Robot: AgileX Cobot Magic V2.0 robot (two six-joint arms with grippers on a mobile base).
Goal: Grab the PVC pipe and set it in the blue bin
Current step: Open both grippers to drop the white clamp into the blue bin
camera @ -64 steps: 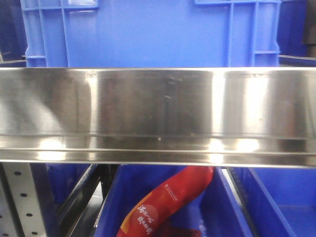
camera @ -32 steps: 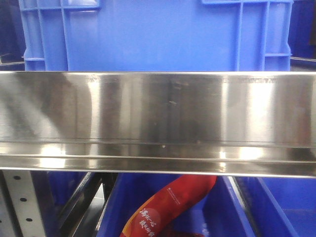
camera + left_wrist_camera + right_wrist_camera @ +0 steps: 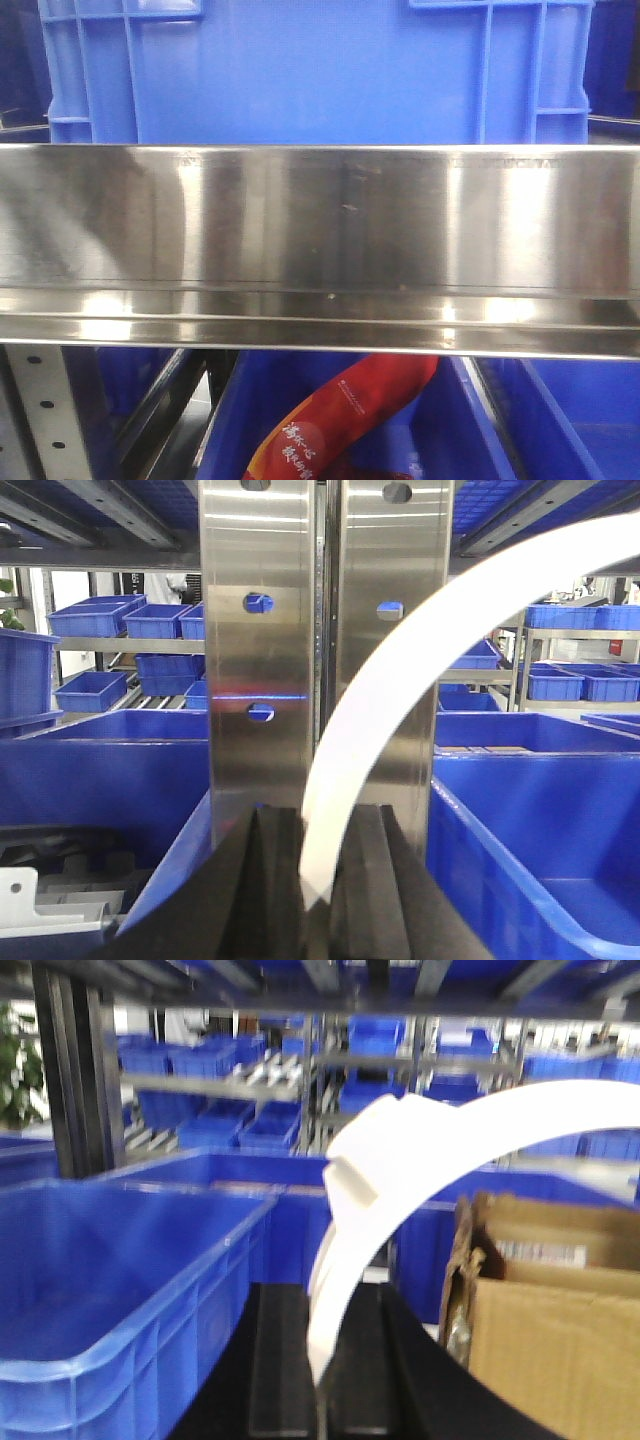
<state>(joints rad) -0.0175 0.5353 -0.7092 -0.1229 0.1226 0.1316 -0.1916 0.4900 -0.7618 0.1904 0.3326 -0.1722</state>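
Steel shelf rail (image 3: 320,220) sits as high as a moment ago; your left pincer (image 3: 320,825) grips a curved PVC pipe (image 3: 400,670), right pincer (image 3: 318,1300) a collared PVC pipe (image 3: 365,1175).

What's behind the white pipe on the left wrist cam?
Two steel rack uprights stand behind the PVC pipe, blue bins either side. The pipe hides part of one upright.

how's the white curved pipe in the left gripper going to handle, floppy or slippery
Probably stiff: the white pipe holds a clean arc out of the left gripper without sagging. Its smooth surface looks slippery, and pinched at one end it may pivot.
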